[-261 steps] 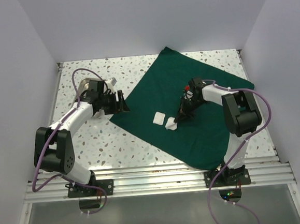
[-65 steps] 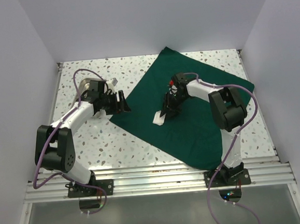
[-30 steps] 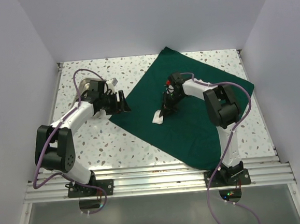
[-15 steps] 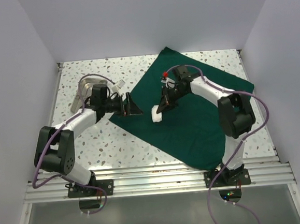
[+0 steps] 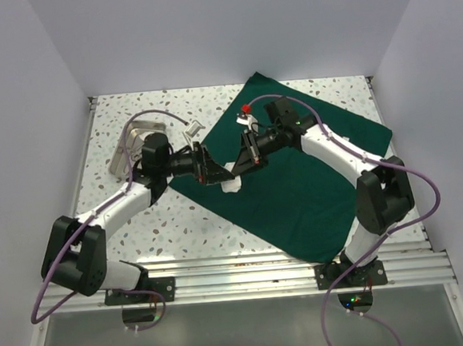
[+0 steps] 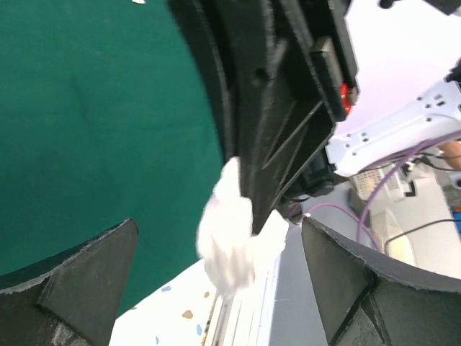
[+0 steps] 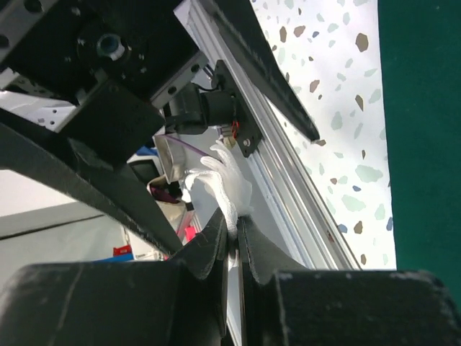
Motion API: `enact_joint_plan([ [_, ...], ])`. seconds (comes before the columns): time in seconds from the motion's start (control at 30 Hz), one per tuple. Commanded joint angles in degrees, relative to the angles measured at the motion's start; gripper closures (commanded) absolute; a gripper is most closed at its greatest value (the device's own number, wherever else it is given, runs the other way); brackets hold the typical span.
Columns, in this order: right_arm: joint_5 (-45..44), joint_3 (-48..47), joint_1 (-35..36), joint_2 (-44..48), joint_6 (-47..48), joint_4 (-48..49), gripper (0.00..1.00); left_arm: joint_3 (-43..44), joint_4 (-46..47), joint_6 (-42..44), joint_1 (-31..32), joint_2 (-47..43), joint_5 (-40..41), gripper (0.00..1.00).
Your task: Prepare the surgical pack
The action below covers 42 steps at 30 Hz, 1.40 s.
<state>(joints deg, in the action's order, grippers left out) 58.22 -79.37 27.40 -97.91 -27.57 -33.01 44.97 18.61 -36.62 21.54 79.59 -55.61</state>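
The surgical pack lies spread; your right gripper, pinching gauze, swung toward nine o'clock and your left gripper just opened wide, likely for a handover.

The drape is a plain dark green cloth, opened out into one wide sheet and lying flat on the right half of the speckled counter. It sits turned like a diamond. One corner touches the far edge, one nears the right edge, one reaches the near edge, and one points toward the counter's left side. Faint creases cross it.
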Motion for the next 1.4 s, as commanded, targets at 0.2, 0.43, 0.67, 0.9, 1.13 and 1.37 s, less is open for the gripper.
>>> enact_joint_plan([
  [0.2, 0.1, -2.7, 0.1, 0.2, -2.0, 1.6, 0.99, -1.4, 7.7, -4.2, 1.0, 1.6, -5.1, 0.29],
  [0.43, -14.9, -10.3, -0.7, -4.4, 0.9, -9.0, 0.59, 1.8, -0.6, 2.0, -6.1, 6.8, -7.3, 1.00],
  [0.67, -33.7, -17.2, -5.3, -10.5, 3.2, -22.0, 0.32, 13.1, -18.5, 12.8, -25.2, 13.6, 0.6, 1.00],
  [0.9, -32.8, -16.2, -10.6, -11.4, 2.8, -21.6, 0.31, 24.6, -20.4, 7.3, -32.9, 28.2, 8.8, 0.99],
  [1.13, -34.4, -14.8, -14.0, -10.2, 4.6, -22.7, 0.30, 28.8, -19.5, 2.6, -36.6, 35.1, 13.3, 0.98],
  [1.37, -34.0, -14.9, -15.3, -11.5, 4.9, -22.3, 0.29, 34.2, -22.7, 3.1, -36.9, 39.8, 15.4, 0.97],
])
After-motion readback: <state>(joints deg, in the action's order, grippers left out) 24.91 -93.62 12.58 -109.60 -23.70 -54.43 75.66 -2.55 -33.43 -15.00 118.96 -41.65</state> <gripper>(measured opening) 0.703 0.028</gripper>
